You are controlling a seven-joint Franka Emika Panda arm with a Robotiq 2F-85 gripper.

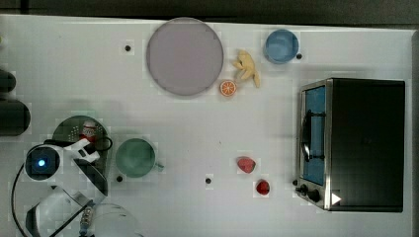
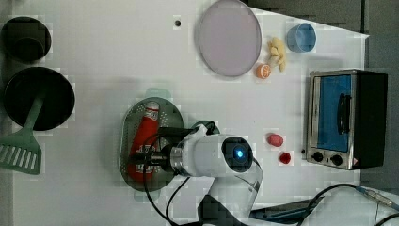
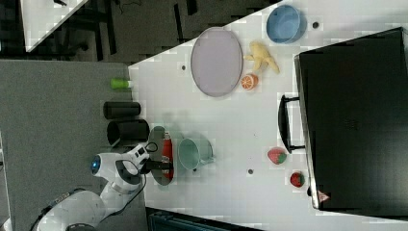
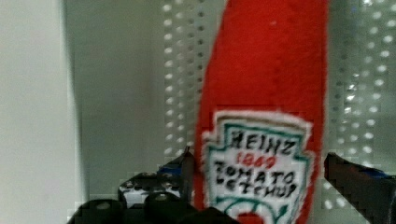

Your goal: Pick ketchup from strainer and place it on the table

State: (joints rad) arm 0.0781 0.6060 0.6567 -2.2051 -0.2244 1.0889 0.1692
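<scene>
The ketchup (image 2: 147, 123), a red bottle with a white label, lies lengthwise in the pale green strainer (image 2: 127, 123) on the white table (image 1: 197, 128). In the top view its capped end (image 1: 89, 131) pokes out from under the arm, inside the strainer (image 1: 69, 129). My gripper (image 2: 143, 159) is down over the bottle's lower half and is open. The wrist view shows one dark finger (image 4: 186, 170) on each side of the labelled ketchup (image 4: 266, 84), with the strainer's perforated floor (image 4: 182, 70) behind. From the right view, the gripper (image 3: 163, 166) hangs over the ketchup (image 3: 167, 148).
A teal cup (image 1: 135, 157) stands close beside the strainer. Farther off are a lilac plate (image 1: 184, 56), a blue bowl (image 1: 281, 46), a banana (image 1: 247, 66), an orange slice (image 1: 228, 88), two strawberries (image 1: 246, 164), a toaster oven (image 1: 353, 143), and a black pan with a spatula (image 2: 28, 117).
</scene>
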